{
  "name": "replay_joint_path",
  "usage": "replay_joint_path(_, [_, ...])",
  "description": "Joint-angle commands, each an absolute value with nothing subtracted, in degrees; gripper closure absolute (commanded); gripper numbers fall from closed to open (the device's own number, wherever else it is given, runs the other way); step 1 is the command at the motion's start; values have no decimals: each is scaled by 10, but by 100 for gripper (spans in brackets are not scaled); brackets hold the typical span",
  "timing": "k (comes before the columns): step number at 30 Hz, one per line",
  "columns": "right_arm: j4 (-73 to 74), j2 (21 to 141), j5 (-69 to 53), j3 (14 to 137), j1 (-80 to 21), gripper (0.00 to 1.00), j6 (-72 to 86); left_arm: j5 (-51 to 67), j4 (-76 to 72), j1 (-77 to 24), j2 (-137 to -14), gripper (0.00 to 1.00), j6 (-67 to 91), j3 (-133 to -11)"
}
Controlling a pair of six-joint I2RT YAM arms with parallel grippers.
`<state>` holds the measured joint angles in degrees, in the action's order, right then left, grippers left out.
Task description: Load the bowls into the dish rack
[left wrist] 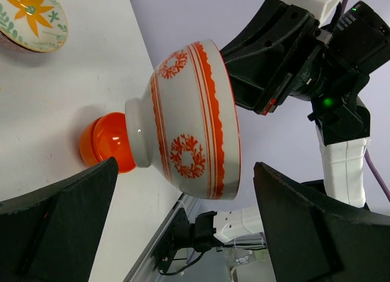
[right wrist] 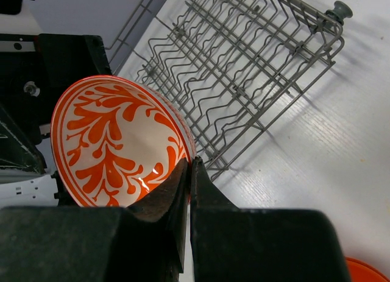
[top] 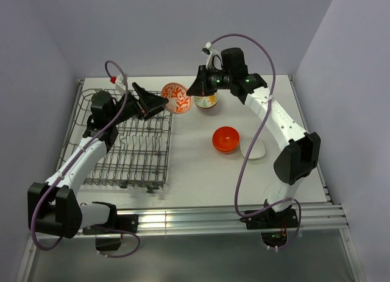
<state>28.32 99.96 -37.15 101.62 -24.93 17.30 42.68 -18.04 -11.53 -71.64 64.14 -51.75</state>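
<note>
The right claw [right wrist: 189, 169] is clamped on the rim of the patterned bowl [right wrist: 116, 142]. The left claw [left wrist: 186, 166] gapes wide, that bowl between its fingers.

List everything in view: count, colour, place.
dish rack: one, grey wire, table left
patterned bowl: one, white with orange-red pattern, tilted on its side by the rack's far right corner
flower bowl: one, pale with orange flower, far centre
orange bowl: one, glossy orange, table centre
white bowl: one, right of orange bowl
table: one, white
left pincer: black, open, flanking patterned bowl
right pincer: black, shut on patterned bowl's rim
</note>
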Motion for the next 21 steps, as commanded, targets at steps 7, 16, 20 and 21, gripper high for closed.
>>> replay_joint_path(7, [239, 963, -392, 1028, -268, 100, 182, 435, -251, -127, -723, 0, 697, -488])
replay_joint_path(16, [238, 969, -395, 1029, -272, 100, 185, 435, -276, -131, -728, 9, 718, -484])
replay_joint_path(20, [239, 973, -398, 1027, -273, 100, 186, 442, -294, -131, -726, 20, 725, -479])
replay_joint_path(21, [238, 975, -398, 1027, -273, 100, 187, 443, -297, -131, -724, 21, 725, -477])
